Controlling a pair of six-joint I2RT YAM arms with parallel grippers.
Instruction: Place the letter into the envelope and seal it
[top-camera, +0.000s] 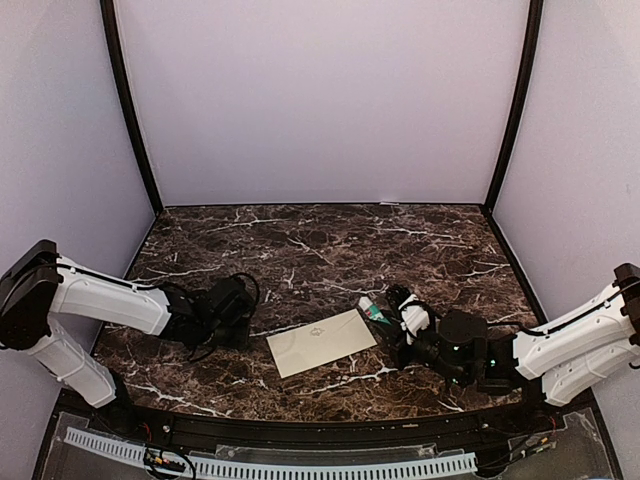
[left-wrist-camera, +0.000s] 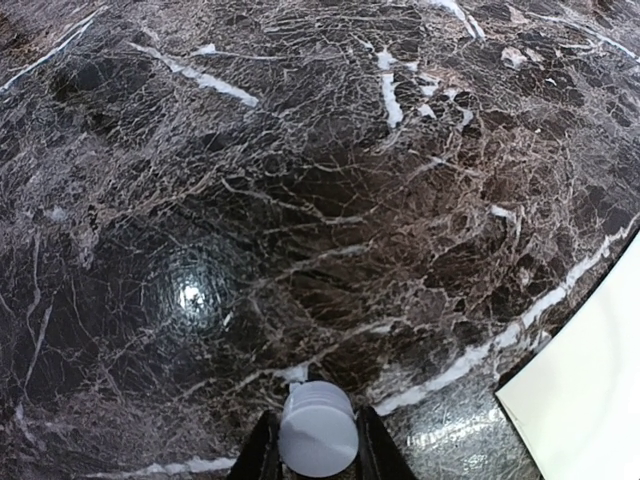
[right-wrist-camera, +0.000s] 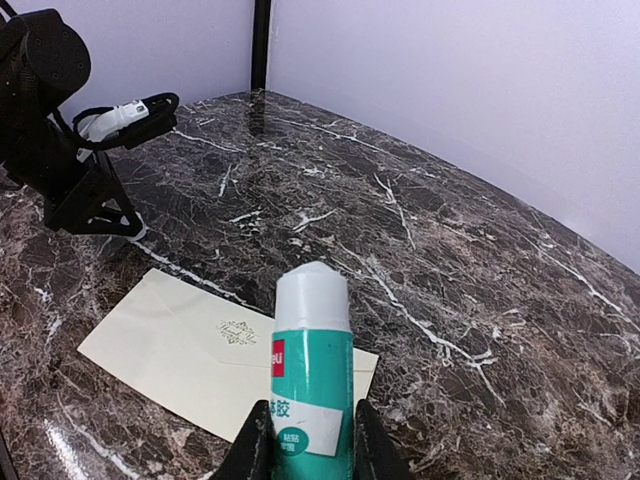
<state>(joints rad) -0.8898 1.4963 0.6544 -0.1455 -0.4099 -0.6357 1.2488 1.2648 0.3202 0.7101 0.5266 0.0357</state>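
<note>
The envelope (top-camera: 322, 342) lies flat on the marble table between the arms, its pointed flap and its small emblem (right-wrist-camera: 238, 332) facing up. It also shows in the right wrist view (right-wrist-camera: 170, 350), and a corner of it shows in the left wrist view (left-wrist-camera: 590, 390). The letter is not in view. My right gripper (top-camera: 398, 312) is shut on a green glue stick (right-wrist-camera: 312, 370) with a white top, held just right of the envelope. My left gripper (top-camera: 234, 303) is shut on a white round cap (left-wrist-camera: 318, 428), low over the table left of the envelope.
The dark marble table (top-camera: 320, 250) is walled by pale panels at the back and both sides. The left arm (right-wrist-camera: 60, 130) shows at the far left of the right wrist view. A black rail runs along the near edge (top-camera: 300, 430).
</note>
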